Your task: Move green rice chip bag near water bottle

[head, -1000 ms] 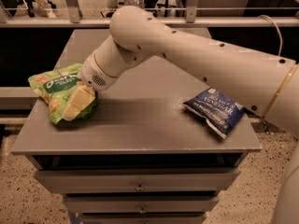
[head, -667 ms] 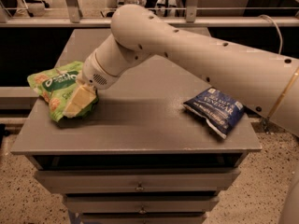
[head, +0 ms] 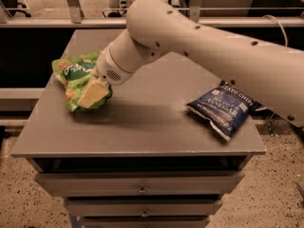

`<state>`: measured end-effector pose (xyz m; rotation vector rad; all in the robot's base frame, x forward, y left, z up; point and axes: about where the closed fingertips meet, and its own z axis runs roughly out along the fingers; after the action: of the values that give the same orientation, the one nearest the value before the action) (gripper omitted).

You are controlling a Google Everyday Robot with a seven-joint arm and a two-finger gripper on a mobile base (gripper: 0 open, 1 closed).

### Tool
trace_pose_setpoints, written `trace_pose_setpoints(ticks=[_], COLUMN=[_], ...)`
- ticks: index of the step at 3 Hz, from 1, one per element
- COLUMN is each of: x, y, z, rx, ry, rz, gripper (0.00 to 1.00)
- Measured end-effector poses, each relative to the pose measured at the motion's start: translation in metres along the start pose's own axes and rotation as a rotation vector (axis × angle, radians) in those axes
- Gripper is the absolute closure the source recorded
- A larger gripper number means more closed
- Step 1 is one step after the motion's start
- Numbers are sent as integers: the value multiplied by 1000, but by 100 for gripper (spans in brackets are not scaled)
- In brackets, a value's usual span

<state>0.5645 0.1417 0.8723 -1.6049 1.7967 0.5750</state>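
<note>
As hand (head: 93,93) grips green rice chip bag (head: 71,72), blue bag (head: 223,108) apart.

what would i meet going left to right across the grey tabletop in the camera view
bright green puffy rice chip bag → water bottle at the back, partly behind the arm → dark blue crinkly potato chip bag; the gripper sits on the green bag's right side

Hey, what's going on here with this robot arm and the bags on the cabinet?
The robot's arm reaches across the grey cabinet top, and its gripper is down on the green rice chip bag at the left side. A dark blue chip bag lies at the right, apart from both. A water bottle shows partly behind the arm at the back, so the spot where the green bag should go is partly out of sight.
</note>
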Motion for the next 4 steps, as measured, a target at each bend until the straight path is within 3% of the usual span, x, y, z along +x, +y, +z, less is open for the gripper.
trace_pose_setpoints(ticks=[1,2,3,4], x=[6,20,20,48], y=[-15,-46,-46,-69], z=[-23,-73,-72,-94], rx=[71,211,210,298], ry=[11,37,37,84], rz=[7,22,21,65], gripper=[100,100,100,100])
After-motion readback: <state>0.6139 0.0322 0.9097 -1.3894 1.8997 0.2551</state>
